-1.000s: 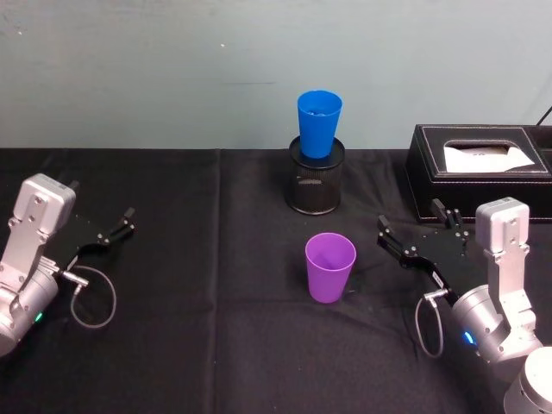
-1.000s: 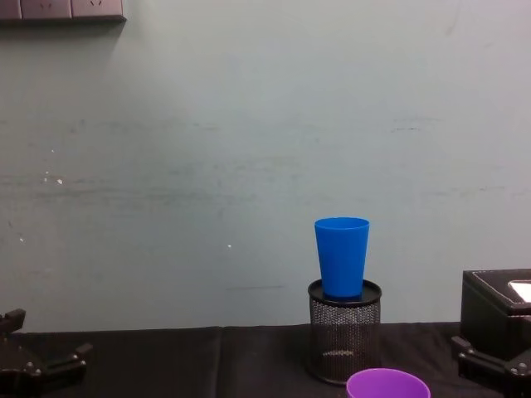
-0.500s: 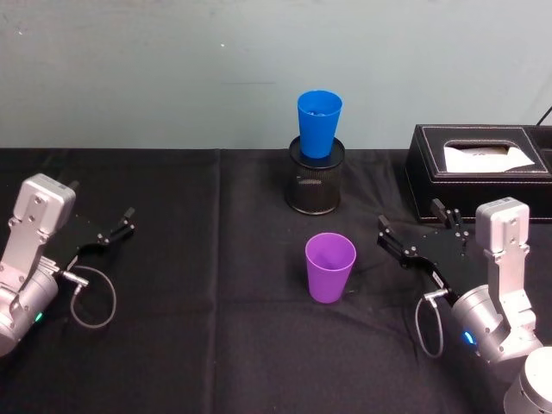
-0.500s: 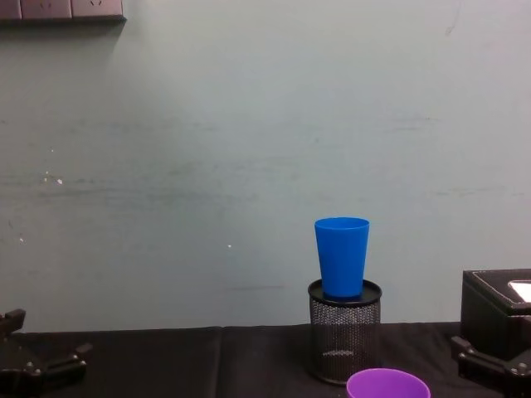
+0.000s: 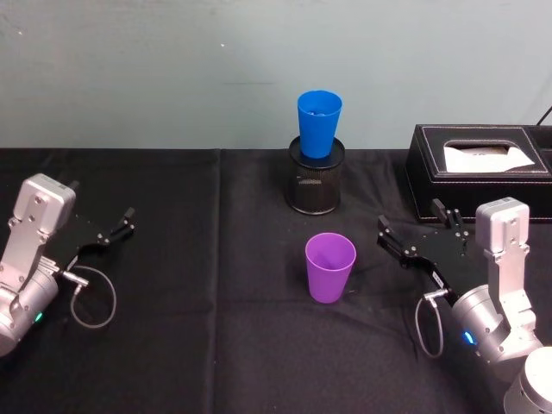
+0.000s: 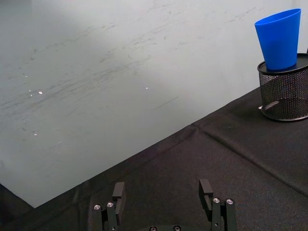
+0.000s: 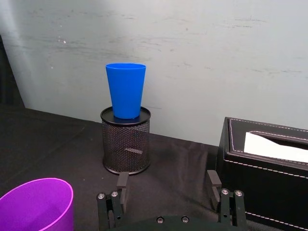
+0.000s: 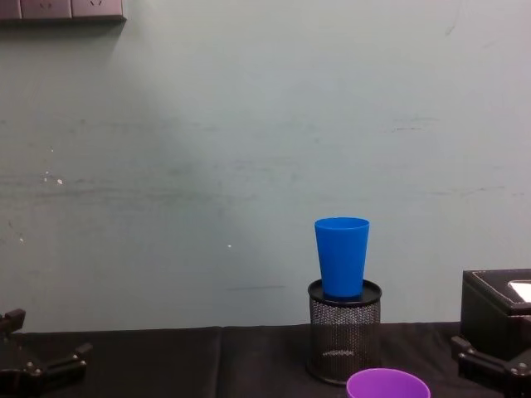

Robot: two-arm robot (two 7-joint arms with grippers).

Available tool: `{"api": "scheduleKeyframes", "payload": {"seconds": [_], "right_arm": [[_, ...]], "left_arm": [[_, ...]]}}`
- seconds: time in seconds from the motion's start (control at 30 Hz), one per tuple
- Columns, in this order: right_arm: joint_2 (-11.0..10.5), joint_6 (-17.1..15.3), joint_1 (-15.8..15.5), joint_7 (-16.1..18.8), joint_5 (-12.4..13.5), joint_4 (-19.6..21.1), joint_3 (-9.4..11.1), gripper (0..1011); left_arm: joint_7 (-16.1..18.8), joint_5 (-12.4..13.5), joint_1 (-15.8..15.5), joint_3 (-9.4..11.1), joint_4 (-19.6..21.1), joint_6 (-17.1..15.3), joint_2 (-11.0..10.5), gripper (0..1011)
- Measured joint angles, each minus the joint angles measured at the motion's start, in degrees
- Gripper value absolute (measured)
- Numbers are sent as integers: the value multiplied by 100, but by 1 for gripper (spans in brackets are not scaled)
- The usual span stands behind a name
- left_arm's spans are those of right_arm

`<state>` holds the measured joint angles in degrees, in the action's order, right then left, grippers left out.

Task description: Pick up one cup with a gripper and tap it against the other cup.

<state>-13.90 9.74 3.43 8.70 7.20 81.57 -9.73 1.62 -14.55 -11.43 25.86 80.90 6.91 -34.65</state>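
Observation:
The purple cup [image 5: 330, 267] stands upright on the black tablecloth, a little in front of the black mesh pen holder [image 5: 315, 183]. The blue cup [image 5: 318, 123] sits upright on the pen holder's flat top. My right gripper [image 5: 410, 217] hovers open just right of the purple cup, apart from it and empty. In the right wrist view its jaws [image 7: 167, 179] point toward the blue cup [image 7: 126, 90], with the purple cup [image 7: 36, 204] off to one side. My left gripper [image 5: 102, 200] rests open and empty at the far left.
A black tissue box [image 5: 479, 168] stands at the back right, just behind the right gripper. The teal wall runs close behind the pen holder. Loose cable loops hang by both wrists.

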Motion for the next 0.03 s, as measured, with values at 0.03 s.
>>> {"api": "scheduleKeyframes", "payload": {"seconds": [0.03], "right_arm": [[0,0,0,0,0,0,0,1004]], "left_arm": [[0,0,0,0,0,0,0,1000]]}}
